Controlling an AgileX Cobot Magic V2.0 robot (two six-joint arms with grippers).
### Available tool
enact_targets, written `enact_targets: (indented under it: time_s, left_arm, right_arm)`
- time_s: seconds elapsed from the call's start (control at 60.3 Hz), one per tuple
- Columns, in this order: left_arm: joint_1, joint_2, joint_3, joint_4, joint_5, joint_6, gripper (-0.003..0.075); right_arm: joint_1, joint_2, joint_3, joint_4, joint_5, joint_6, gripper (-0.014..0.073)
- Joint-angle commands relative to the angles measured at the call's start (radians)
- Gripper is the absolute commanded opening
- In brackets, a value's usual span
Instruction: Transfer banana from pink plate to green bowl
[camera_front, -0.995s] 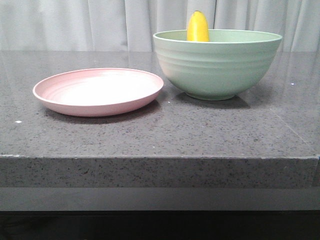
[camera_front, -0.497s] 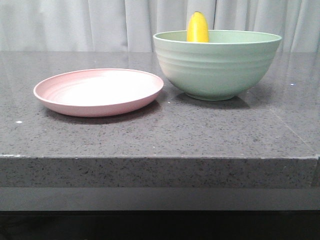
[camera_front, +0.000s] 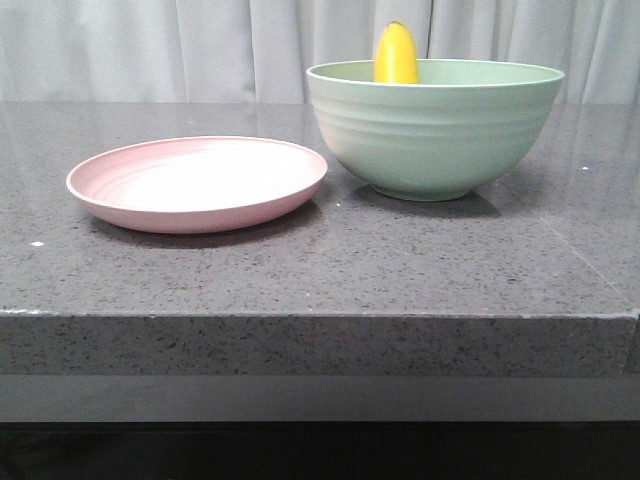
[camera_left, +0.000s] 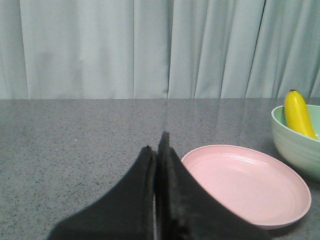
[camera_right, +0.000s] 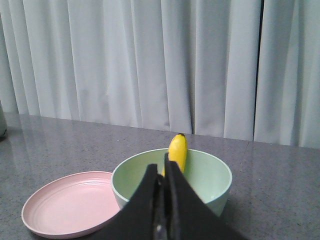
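The banana (camera_front: 396, 56) leans inside the green bowl (camera_front: 435, 135) against its far wall, its tip above the rim. It also shows in the left wrist view (camera_left: 298, 114) and the right wrist view (camera_right: 178, 152). The pink plate (camera_front: 198, 183) lies empty to the left of the bowl. No gripper shows in the front view. My left gripper (camera_left: 156, 150) is shut and empty, held back beside the plate (camera_left: 250, 182). My right gripper (camera_right: 160, 170) is shut and empty, held back in front of the bowl (camera_right: 205, 175).
The dark speckled stone table (camera_front: 330, 270) has its front edge near the camera. Pale grey curtains (camera_front: 200, 45) hang behind the table.
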Motion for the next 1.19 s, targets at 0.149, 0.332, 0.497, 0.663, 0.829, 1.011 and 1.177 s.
enact_targets:
  time_s: [0.149,0.332,0.497,0.663,0.829,1.011,1.177]
  left_arm:
    - [0.007,0.0,-0.019,0.017,-0.08,-0.004,-0.002]
    - [0.095,-0.163,0.084,0.017,-0.031,-0.004,-0.002]
    - [0.156,-0.193,0.209,0.017,-0.043,-0.004,-0.002]
    - [0.161,-0.198,0.354,0.017,-0.137,-0.004,-0.002]
    - [0.161,-0.198,0.371,0.017,-0.117,-0.004,-0.002]
    - [0.161,-0.194,0.371,0.017,-0.119,-0.004,-0.002]
    - [0.161,-0.194,0.371,0.017,-0.119,-0.004,-0.002]
  right_arm:
    - [-0.006,0.007,-0.026,-0.006,-0.072,-0.005,-0.0068]
    - [-0.006,0.007,-0.026,-0.006,-0.072,-0.005,-0.0068]
    - [-0.006,0.008,-0.026,-0.006,-0.071,-0.005,-0.0068]
    - [-0.006,0.008,-0.026,-0.006,-0.07,-0.005,-0.0068]
    - [-0.006,0.008,-0.026,-0.006,-0.07,-0.005,-0.0068]
    - [-0.006,0.008,-0.026,-0.006,-0.07,-0.005,-0.0068]
    - [-0.006,0.008,-0.026,-0.006,-0.07,-0.005,-0.0068]
